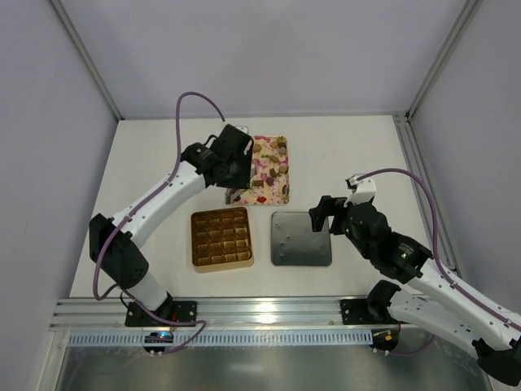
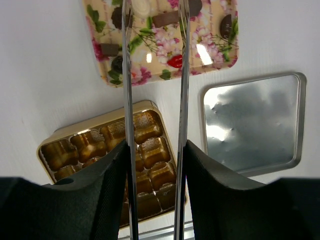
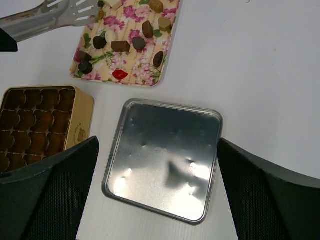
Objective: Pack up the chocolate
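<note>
The chocolates [image 3: 120,46], dark, tan and white pieces plus one red one, lie scattered on a floral tray [image 3: 150,82] at the far side of the white surface [image 3: 250,60]. The left pincer [image 2: 155,147] is clamped on a pair of metal tongs [image 2: 183,75], one finger against the outside of each blade. The blades run parallel with a gap between them, and the slotted tips reach over the tray. Nearer the arms, a gold box [image 3: 82,112] sits with its grid of gold cups facing up. Just beside it, not touching, a square metal lid [image 3: 190,130] lies hollow side up. The right pincer [image 3: 157,145] hangs above the lid with its fingers spread wide, holding nothing.
</note>
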Action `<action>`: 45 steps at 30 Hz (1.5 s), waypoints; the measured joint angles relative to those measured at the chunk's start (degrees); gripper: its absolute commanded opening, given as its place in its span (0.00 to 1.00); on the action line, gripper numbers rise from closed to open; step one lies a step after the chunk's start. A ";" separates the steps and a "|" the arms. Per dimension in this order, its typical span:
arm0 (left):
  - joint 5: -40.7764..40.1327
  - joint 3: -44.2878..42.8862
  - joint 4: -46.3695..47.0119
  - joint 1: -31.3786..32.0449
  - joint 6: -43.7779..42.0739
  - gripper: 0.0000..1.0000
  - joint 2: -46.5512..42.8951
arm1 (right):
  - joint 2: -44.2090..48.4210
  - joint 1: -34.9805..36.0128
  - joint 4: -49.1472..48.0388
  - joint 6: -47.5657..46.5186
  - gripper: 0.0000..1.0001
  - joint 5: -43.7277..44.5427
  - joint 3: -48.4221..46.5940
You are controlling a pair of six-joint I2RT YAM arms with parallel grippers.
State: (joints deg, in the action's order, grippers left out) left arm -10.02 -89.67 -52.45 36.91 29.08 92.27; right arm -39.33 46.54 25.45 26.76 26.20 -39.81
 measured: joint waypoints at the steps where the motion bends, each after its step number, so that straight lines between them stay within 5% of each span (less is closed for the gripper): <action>1: 0.00 -0.13 0.00 0.70 0.24 0.47 0.26 | 0.20 0.00 0.02 0.07 1.00 0.09 0.07; 10: -1.99 -1.18 -0.13 5.35 2.05 0.47 5.46 | 1.25 0.00 0.33 0.37 1.00 0.48 0.46; 45: -3.39 -2.45 1.44 5.62 2.47 0.46 13.29 | 1.79 0.00 0.50 0.37 1.00 1.11 1.55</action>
State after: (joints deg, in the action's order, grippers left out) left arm -13.41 -92.12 -51.00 42.52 31.55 105.56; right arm -37.54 46.54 25.96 27.14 27.31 -38.26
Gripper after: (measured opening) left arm 0.469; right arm 0.996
